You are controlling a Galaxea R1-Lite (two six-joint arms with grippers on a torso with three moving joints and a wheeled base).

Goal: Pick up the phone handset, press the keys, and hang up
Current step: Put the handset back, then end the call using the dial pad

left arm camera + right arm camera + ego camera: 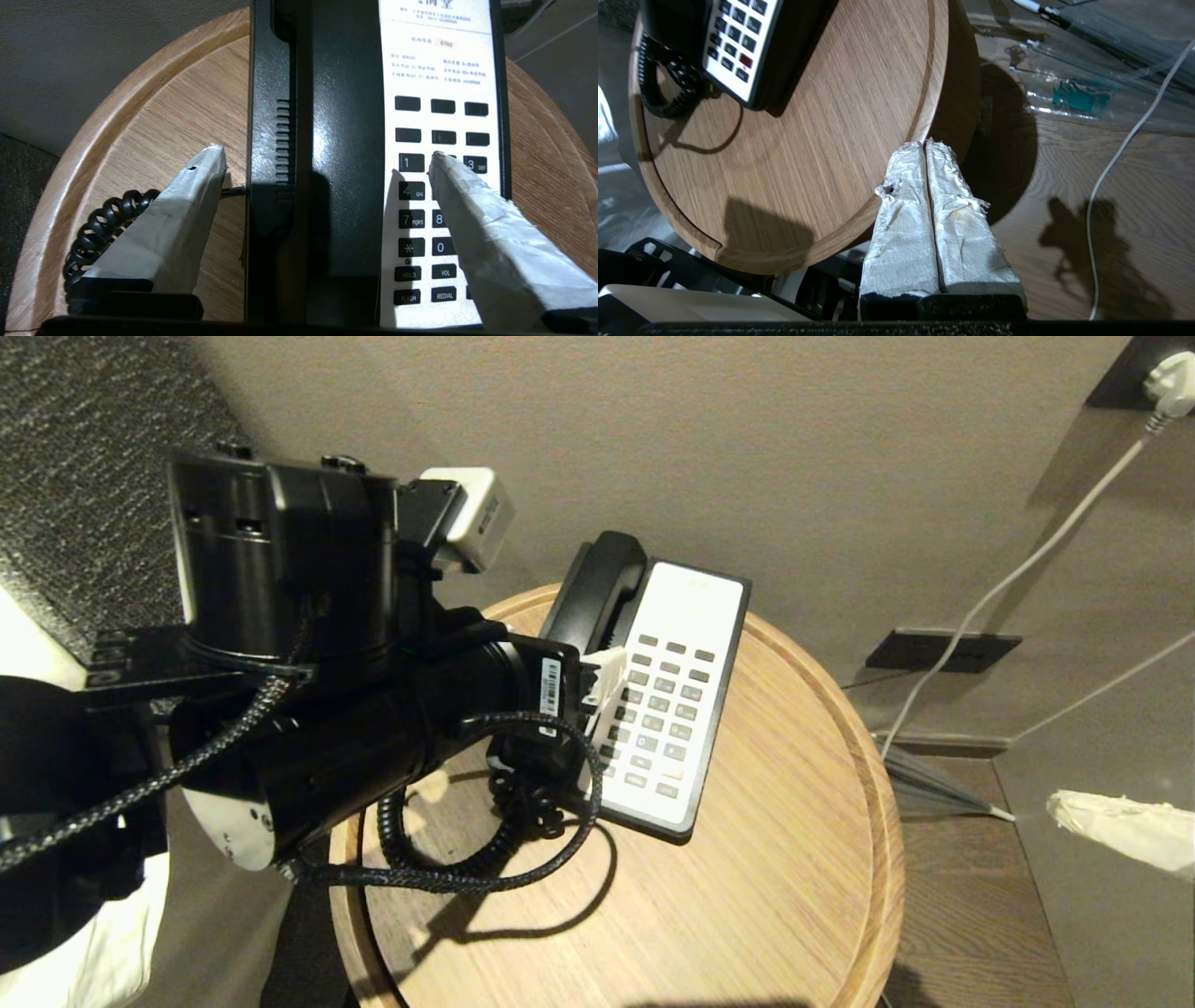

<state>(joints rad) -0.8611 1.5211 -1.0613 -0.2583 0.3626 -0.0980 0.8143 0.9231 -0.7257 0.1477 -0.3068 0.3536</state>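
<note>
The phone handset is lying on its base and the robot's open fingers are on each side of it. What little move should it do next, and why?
Probably lift the left gripper straight up and away. Its taped fingers stand wide open, one over the round table, one over the keys, and neither touches the phone handset. The handset lies flat in the cradle of the phone base, so it looks hung up. The right gripper waits shut off the table's edge.

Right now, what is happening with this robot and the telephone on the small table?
The robot's left end effector is open above the phone handset, with one finger on each side of it. The handset lies in its cradle on the phone base, which sits on the round wooden table. The fingers do not grip it at this moment. The right end effector is shut and holds nothing; it hangs beside the table's edge, away from the phone. The coiled cord rests on the table next to the base.
</note>
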